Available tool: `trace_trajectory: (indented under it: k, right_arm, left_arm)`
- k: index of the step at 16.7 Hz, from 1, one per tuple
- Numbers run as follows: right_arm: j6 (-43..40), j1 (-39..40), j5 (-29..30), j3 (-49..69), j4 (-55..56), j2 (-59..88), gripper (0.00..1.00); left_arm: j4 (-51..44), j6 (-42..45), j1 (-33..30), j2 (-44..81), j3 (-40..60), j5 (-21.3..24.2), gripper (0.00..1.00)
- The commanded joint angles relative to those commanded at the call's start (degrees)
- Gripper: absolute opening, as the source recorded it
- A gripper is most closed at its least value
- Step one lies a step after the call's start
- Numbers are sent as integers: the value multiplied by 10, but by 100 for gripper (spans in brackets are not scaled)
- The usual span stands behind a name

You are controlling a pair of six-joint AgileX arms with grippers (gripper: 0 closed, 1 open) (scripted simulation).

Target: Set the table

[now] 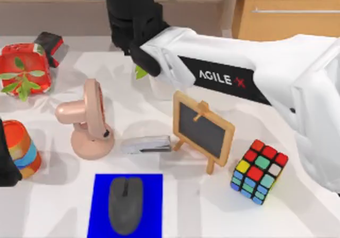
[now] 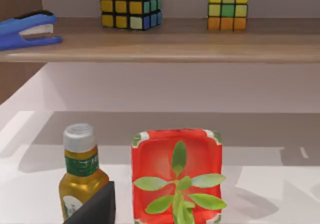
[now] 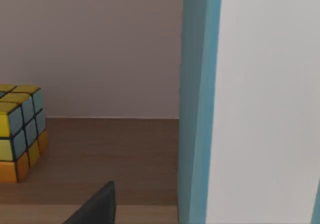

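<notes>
Tabletop (image 1: 212, 206) is crowded; right pincer (image 1: 139, 54), grip state unclear, could topple the chalkboard (image 1: 203, 129) in retreat.

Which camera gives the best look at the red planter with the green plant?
The left wrist view: the red planter sits close and nearly whole there. The top view catches it at the table's left edge.

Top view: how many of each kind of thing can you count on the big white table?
Puzzle cube: 1
Little chalkboard: 1
Stapler: 1
Pink fan: 1
Computer mouse: 1
Blue mat: 1
Red planter: 1
Striped cup: 1
Black-and-red thing, too unclear to name: 1
White pot, partly hidden: 1
Total: 10
</notes>
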Motion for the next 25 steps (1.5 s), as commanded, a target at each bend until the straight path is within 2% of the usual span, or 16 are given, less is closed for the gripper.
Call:
trace_trajectory:
  k: [12,25]
  right_arm:
    - [-1,-15,-14,76,-35,41,100]
    - [-1,-15,-14,76,-35,41,2]
  left_arm:
    - [0,0,0,0,0,0,100]
    - [0,0,0,0,0,0,100]
